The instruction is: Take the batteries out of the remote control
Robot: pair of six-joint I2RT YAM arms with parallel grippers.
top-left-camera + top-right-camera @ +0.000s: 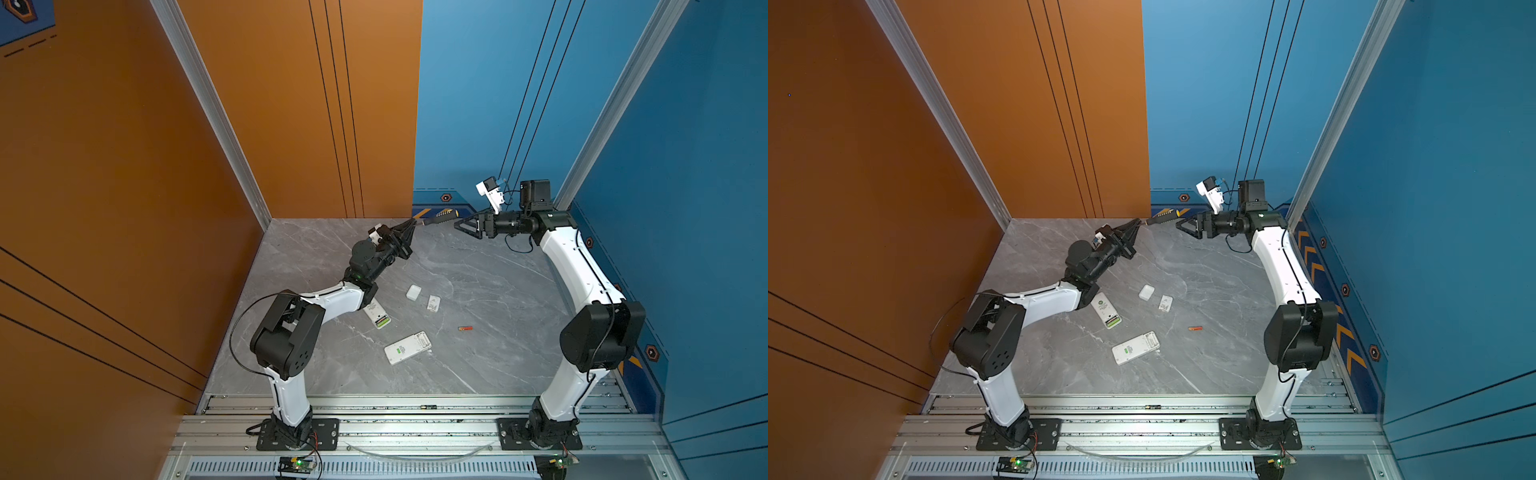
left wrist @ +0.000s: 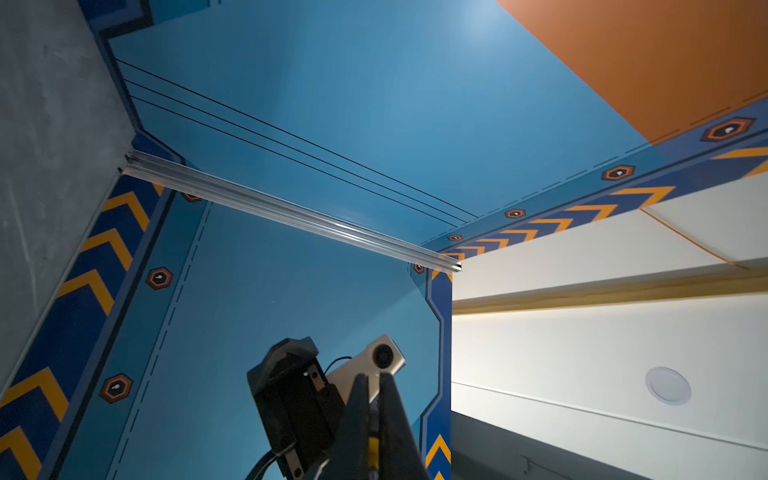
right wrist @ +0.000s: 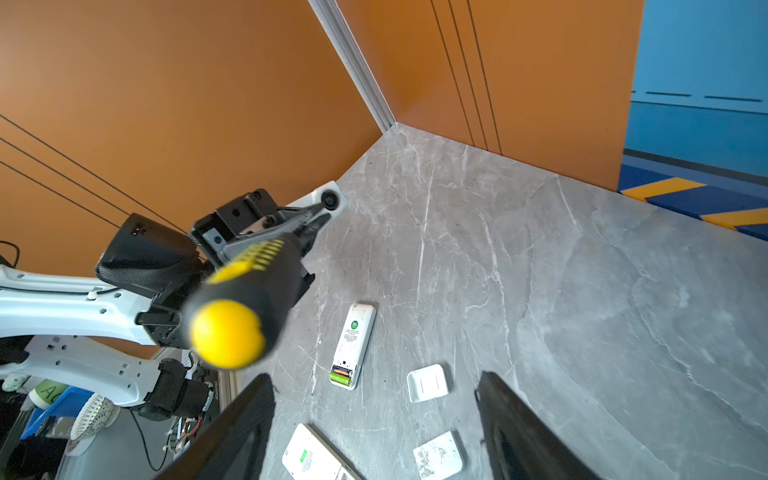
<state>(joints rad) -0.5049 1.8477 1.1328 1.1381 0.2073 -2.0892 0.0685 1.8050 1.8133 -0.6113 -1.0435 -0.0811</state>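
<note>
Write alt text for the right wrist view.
A black-and-yellow screwdriver, gripped by the left gripper, points its yellow butt end at the camera. Beyond it, on the grey table, lie a white remote with a green battery in its open compartment, two white covers and part of another remote, seen past the right gripper's open jaws.

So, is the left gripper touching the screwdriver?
Touching. The left wrist view shows the left gripper shut on the screwdriver, with no gap on either side.

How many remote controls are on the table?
2. A narrow white remote lies beside the left arm, its battery bay open. A wider white remote lies just in front of it. None seems hidden.
</note>
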